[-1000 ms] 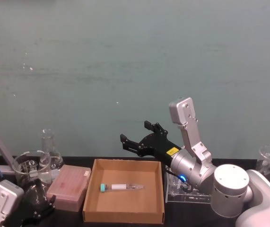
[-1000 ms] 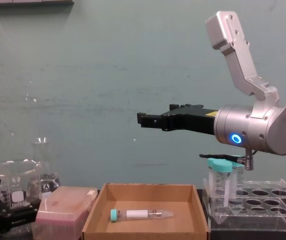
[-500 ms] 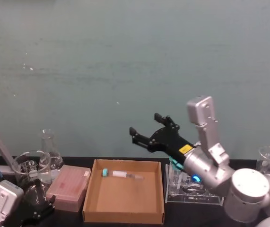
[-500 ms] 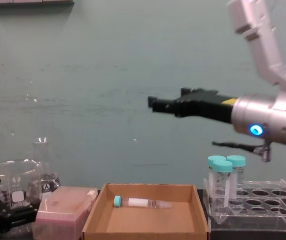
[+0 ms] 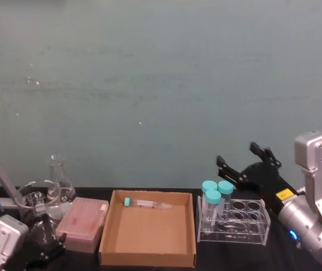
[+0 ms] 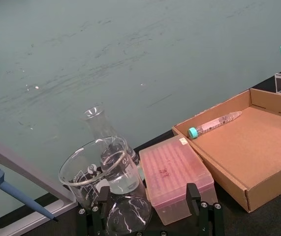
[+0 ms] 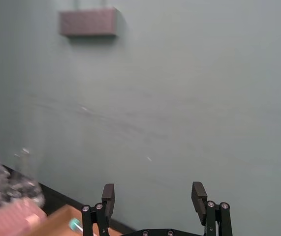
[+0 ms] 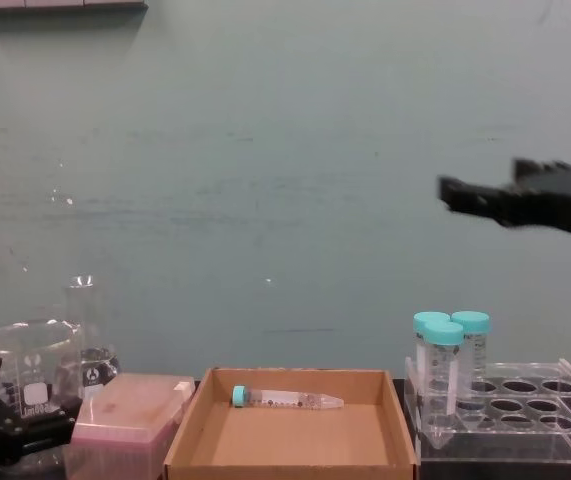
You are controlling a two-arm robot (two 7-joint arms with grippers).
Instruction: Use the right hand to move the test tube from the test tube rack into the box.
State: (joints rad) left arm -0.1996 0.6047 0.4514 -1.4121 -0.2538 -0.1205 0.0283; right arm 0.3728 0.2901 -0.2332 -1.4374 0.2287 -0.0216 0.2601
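Observation:
The test tube [image 5: 146, 203] [image 8: 285, 399] [image 6: 214, 124], slim and clear with a small teal cap, lies on its side in the brown cardboard box [image 5: 147, 261] [image 8: 285, 466] [image 6: 258, 147], against the far wall. To the box's right stands the clear test tube rack [image 5: 245, 221] [image 8: 530, 425], which holds three wider teal-capped tubes [image 5: 211, 195] [image 8: 450, 332]. My right gripper [image 5: 237, 155] [image 8: 480, 188] [image 7: 153, 189] hangs open and empty in the air above the rack, fingers pointing left. Low at the left, my left gripper [image 6: 145, 206] [image 5: 42, 248] is parked and open.
A pink translucent box [image 5: 82, 223] [image 8: 125, 420] sits just left of the cardboard box. Further left stand a glass beaker [image 5: 34, 200] and a conical flask [image 5: 59, 175], with a pipette [image 6: 12, 189] beyond. Another glass vessel [image 5: 321, 189] stands at the far right.
My right gripper has drawn back to the right, from over the box to above the rack, still open. The test tube has rolled to the box's far wall.

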